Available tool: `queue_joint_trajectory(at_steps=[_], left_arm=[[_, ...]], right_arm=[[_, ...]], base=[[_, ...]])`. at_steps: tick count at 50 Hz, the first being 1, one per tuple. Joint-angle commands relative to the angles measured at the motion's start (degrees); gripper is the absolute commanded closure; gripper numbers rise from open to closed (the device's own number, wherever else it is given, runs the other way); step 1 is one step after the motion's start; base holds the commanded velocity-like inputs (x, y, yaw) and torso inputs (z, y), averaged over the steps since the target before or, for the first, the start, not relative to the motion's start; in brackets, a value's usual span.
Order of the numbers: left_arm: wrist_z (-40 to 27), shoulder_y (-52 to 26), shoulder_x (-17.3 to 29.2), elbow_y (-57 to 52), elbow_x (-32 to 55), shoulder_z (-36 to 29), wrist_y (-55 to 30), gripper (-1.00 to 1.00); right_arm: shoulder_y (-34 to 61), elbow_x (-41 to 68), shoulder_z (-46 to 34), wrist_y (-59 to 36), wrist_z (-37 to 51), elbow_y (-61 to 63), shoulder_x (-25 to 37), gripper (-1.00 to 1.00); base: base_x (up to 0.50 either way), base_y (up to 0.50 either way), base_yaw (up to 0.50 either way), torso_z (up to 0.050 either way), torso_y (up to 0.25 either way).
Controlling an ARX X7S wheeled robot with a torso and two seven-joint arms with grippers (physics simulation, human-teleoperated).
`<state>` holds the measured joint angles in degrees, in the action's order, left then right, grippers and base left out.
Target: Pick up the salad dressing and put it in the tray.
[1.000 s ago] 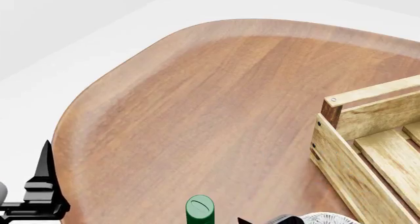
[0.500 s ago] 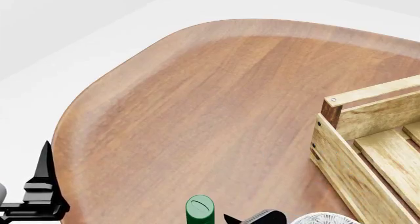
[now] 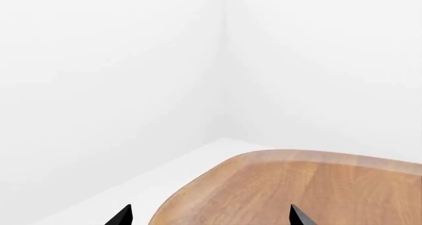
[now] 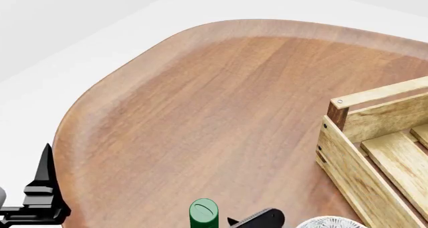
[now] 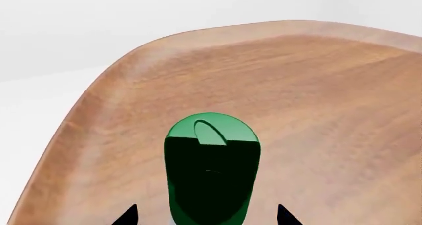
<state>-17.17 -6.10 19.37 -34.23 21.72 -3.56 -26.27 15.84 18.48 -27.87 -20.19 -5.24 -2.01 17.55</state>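
The salad dressing [image 4: 203, 213], a small bottle with a bright-green round cap, stands at the near edge of the wooden table. In the right wrist view the salad dressing [image 5: 212, 165] sits between the two spread fingertips of my right gripper [image 5: 205, 216], which is open and not touching it. In the head view my right gripper [image 4: 257, 220] shows just right of the bottle at the bottom edge. The tray [image 4: 374, 153], a light-wood slatted crate, stands at the right. My left gripper [image 4: 45, 188] is open and empty beyond the table's left edge; its tips also show in the left wrist view [image 3: 209, 216].
A grey-white patterned bowl [image 4: 328, 222] peeks in at the bottom edge, between my right gripper and the tray. The rounded wooden table [image 4: 214, 97] stands in a white room corner.
My right gripper has moved left along the bottom edge, closer to the salad dressing. The bottle, the tray and the left arm have not moved.
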Motion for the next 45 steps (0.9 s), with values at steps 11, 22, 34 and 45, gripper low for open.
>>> queue_joint_trajectory(at_steps=[11,22,34,45], left_arm=[[-0.3,0.1,0.4,0.2,0.3,-0.1,0.4,-1.0],[-0.5,0.1,0.5,0.3,0.4,-0.3,0.5,-1.0],[-0.7,-0.2,0.7,0.2,0.7,-0.4,0.3,-1.0],[-0.6,0.0,1.1,-0.7,1.7,-0.2,0.0,-1.0]], right_arm=[[1.2,-1.9,-1.5,2.6,0.4,-2.2,-0.8,1.0],[0.4,-0.1,0.3,1.7,1.5,1.8,0.2,1.0],[1.3,6.1,4.2,-7.2,3.6,13.4,3.3,1.0],[4.7,9.0,8.9,-13.0,7.2,20.1,5.9,1.0]], base=[[0.0,0.0,0.0,0.0,0.0],[0.0,0.0,0.0,0.0,0.0],[0.0,0.0,0.0,0.0,0.001],[0.0,0.0,0.0,0.0,0.0]])
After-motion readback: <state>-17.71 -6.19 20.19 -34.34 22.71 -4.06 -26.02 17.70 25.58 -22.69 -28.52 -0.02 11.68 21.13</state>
